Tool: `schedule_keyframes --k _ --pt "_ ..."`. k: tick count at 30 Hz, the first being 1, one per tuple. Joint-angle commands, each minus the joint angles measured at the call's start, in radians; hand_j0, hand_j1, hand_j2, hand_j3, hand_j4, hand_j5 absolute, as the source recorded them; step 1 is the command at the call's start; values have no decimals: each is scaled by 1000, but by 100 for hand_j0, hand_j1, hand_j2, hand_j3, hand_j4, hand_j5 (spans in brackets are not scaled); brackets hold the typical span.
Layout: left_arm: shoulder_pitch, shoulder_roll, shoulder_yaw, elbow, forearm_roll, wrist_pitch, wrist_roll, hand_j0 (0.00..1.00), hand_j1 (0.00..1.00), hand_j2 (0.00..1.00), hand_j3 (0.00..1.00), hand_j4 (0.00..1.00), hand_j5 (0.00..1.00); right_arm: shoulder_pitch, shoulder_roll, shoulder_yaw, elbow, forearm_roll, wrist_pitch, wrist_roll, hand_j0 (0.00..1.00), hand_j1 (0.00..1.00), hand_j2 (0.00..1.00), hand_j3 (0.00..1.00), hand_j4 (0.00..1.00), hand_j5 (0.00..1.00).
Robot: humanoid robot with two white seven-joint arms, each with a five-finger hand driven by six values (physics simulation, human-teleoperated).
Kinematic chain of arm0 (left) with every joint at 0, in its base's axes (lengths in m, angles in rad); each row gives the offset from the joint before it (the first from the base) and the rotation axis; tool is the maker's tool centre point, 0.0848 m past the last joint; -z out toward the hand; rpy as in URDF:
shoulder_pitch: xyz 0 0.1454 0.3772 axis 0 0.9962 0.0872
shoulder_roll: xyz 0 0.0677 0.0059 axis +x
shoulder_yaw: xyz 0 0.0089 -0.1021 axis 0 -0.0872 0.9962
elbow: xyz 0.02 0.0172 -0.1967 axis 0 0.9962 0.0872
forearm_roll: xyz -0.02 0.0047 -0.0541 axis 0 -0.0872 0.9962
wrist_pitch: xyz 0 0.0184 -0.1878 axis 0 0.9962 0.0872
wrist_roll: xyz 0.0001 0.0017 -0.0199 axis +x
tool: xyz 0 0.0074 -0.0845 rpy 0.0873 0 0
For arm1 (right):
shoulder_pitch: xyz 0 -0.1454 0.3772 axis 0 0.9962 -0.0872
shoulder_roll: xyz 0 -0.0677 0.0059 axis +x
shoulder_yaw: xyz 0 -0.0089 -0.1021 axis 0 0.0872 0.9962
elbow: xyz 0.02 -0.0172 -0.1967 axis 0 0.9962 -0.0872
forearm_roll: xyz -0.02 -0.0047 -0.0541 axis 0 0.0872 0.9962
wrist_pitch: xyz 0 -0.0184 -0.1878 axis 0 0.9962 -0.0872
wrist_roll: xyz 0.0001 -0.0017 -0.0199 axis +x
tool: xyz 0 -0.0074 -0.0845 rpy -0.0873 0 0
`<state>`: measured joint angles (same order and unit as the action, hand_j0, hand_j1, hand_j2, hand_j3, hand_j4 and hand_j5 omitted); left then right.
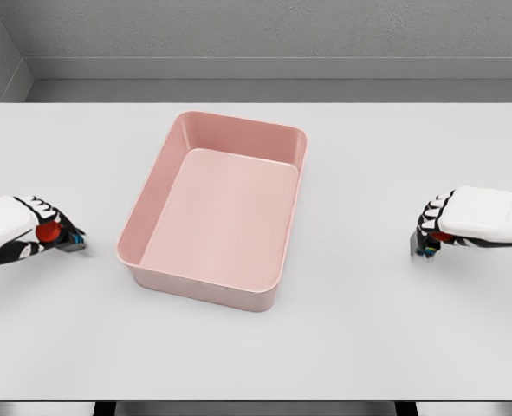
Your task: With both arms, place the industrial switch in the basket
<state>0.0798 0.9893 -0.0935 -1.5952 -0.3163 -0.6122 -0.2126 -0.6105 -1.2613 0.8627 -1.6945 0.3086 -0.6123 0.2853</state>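
Note:
A pink rectangular basket [277, 276] stands in the middle of the white table with nothing inside it. At the far left, my left hand [55, 234] has its fingers curled around a small industrial switch [51, 231] with a red button and a dark base, resting at table level. On the right side, my right hand [432, 234] is curled around a second industrial switch [441, 236], of which the red button and a dark body with blue bits show below the fingers. Each hand sits well apart from the basket's side walls.
The white table [368, 338] runs wide around the basket, with its front edge near the bottom of the view. A grey wall stands behind the far edge.

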Motion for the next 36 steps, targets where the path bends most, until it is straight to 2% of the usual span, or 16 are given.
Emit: schedule_keyframes --k 1,9,10,19,26,34,36 --pt "0 15 15 1 17 1 1 55 55 55 55 55 55 -1 3 -11 -1 -8 1 0 49 49 49 49 49 49" --pt "-29 23 17 14 29 1 1 55 55 55 55 55 55 -25 23 -22 -2 -9 1 0 49 49 49 49 49 49" --pt "-31 23 18 15 31 1 1 55 55 55 55 55 55 -38 43 -22 -1 -9 1 0 49 49 49 49 49 49" --pt "-97 22 14 15 43 1 2 55 55 55 55 55 55 -57 82 -39 -14 -9 1 2 48 48 48 48 48 48" --pt "-152 8 6 9 43 1 2 55 55 55 55 55 55 -98 129 -42 -16 -13 1 3 47 47 47 47 47 47" --pt "-163 -17 -3 -54 45 1 2 55 55 55 55 55 55 -130 158 -42 -16 -13 1 3 46 46 46 46 46 46" --pt "-206 -34 -35 -60 45 1 1 55 55 55 55 55 55 -140 172 -44 -16 -14 1 3 46 46 46 46 46 46"
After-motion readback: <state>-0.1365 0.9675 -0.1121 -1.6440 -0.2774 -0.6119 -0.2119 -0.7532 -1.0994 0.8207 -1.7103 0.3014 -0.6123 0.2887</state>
